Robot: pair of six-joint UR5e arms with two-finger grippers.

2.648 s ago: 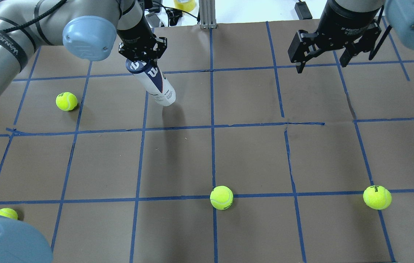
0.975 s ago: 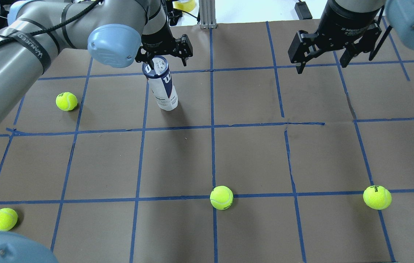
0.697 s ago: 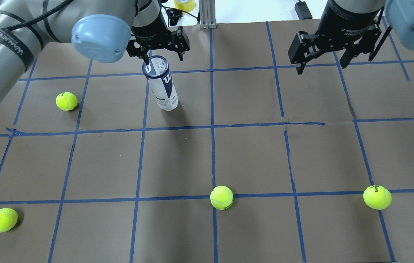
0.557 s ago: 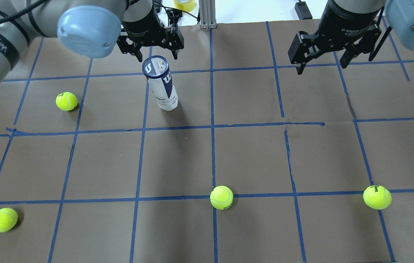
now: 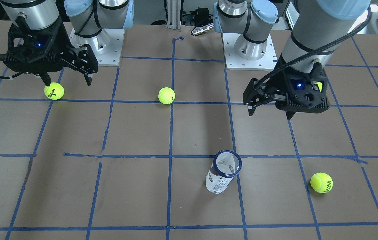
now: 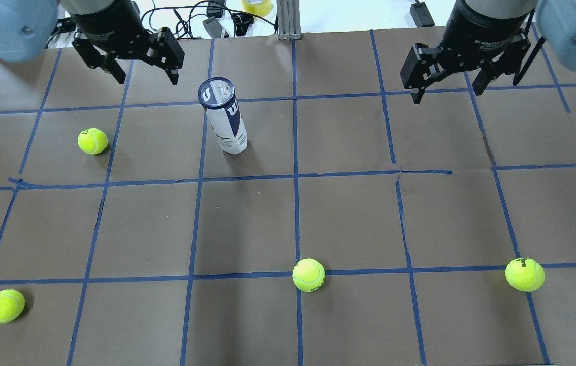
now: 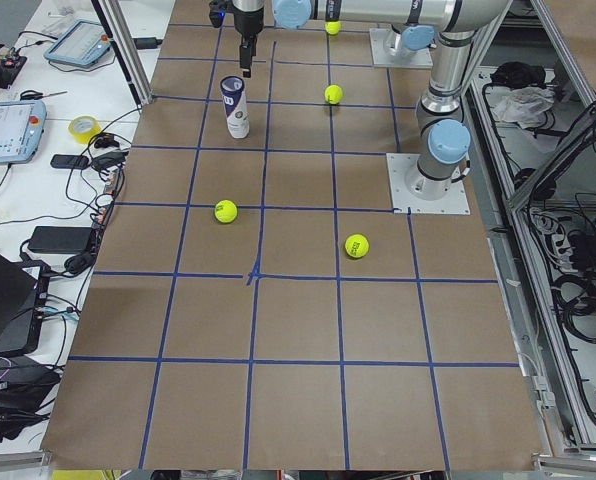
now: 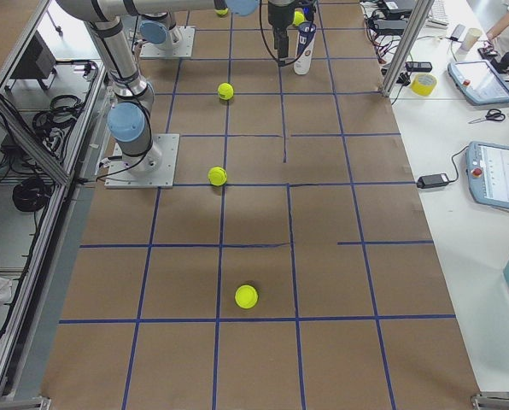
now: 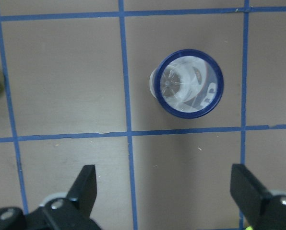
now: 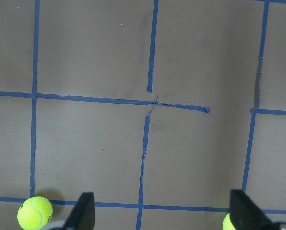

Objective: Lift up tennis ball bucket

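The tennis ball bucket (image 6: 223, 119) is a slim can with a white label, a navy top end and a white "W". It stands upright on the brown table, free of both grippers. It also shows in the front view (image 5: 223, 171) and from above in the left wrist view (image 9: 191, 84). My left gripper (image 6: 138, 71) is open and empty, raised to the left of the bucket and farther back; it also shows in the front view (image 5: 270, 113). My right gripper (image 6: 448, 89) is open and empty, hanging over the far right of the table.
Several yellow-green tennis balls lie on the blue-taped grid: one left of the bucket (image 6: 92, 141), one near centre (image 6: 308, 274), one near right (image 6: 524, 274), one near left (image 6: 4, 306). Cables and a tape roll (image 6: 257, 6) lie beyond the table's far edge.
My left gripper let go of the bucket, which went from tilted in its grip to standing upright. The open gripper then rose and moved away to the left. The right arm has not moved.
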